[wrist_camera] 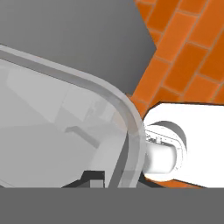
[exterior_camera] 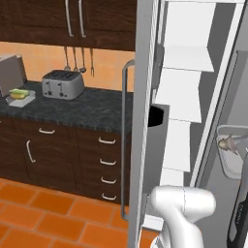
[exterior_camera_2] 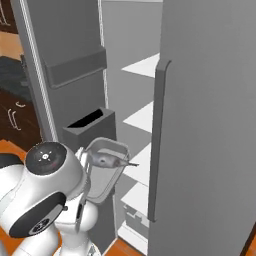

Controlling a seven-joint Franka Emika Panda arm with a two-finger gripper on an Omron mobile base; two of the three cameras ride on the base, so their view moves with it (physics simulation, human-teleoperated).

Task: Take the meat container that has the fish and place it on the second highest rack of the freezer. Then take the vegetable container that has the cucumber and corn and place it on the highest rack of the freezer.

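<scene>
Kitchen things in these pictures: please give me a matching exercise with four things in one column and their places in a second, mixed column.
Things:
1. toaster
2. vegetable container
3. meat container
4. utensils

Places:
A. held up before the open freezer, fish inside
B. hanging on the wall above the counter
C. on the counter, left of the toaster
D. on the counter, below the utensils

Pairs: 1-D, 2-C, 3-A, 4-B
</scene>
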